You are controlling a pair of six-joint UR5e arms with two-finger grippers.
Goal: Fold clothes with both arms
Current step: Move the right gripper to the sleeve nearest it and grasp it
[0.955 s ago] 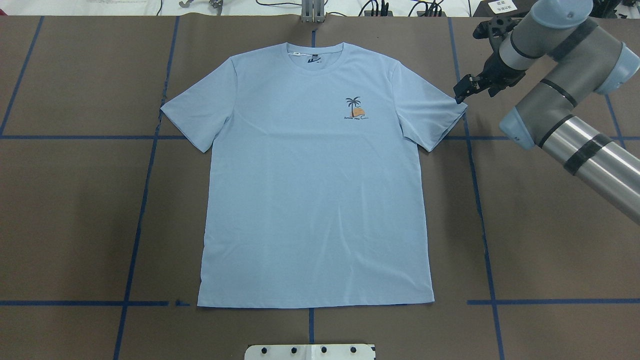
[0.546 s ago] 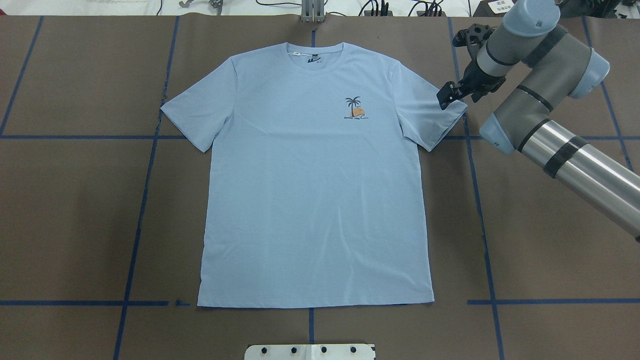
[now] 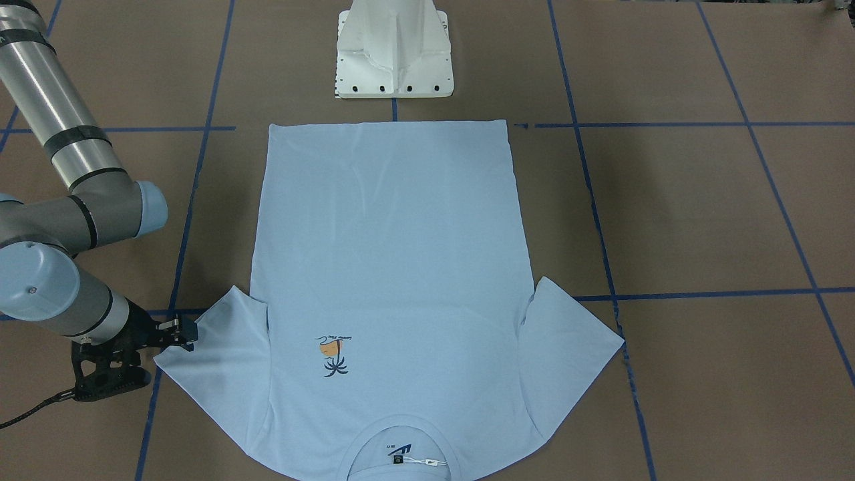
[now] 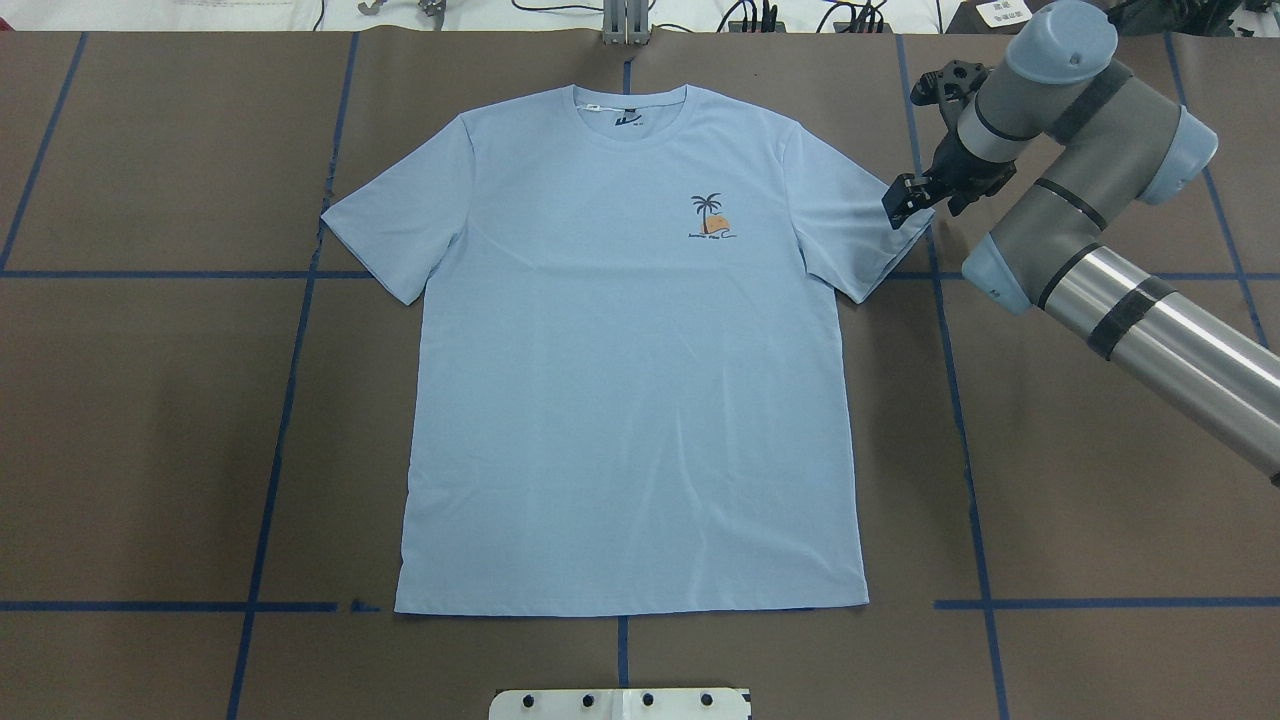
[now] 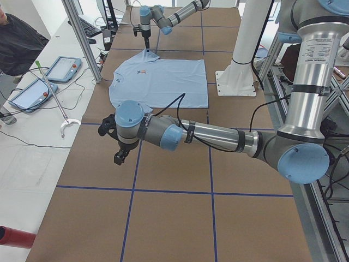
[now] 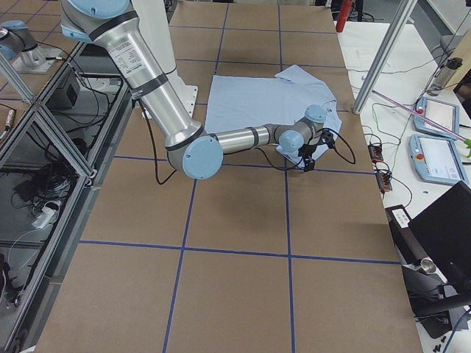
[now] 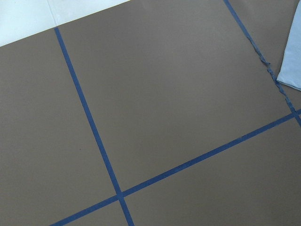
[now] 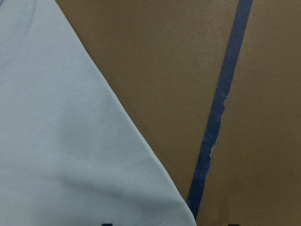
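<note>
The light blue T-shirt (image 4: 620,380) lies flat, front up, collar (image 4: 630,110) at the far edge, palm print (image 4: 712,215) showing. My right gripper (image 4: 905,205) is low over the outer tip of the shirt's right-hand sleeve (image 4: 860,220), and shows at the sleeve tip in the front view (image 3: 184,332). In the right wrist view the sleeve corner (image 8: 61,141) lies between two dark fingertips set apart, so the gripper is open. My left gripper (image 5: 119,158) shows only in the left side view, over bare table off the other sleeve; I cannot tell if it is open.
Blue tape lines (image 4: 290,330) grid the brown table. The white pedestal base (image 3: 394,53) stands at the shirt's hem side. The left wrist view shows bare table and a sleeve corner (image 7: 291,66). Teach pendants (image 5: 62,68) and cables lie on the far side bench.
My right gripper has moved left and down from beside the sleeve onto its outer tip. The shirt has not moved.
</note>
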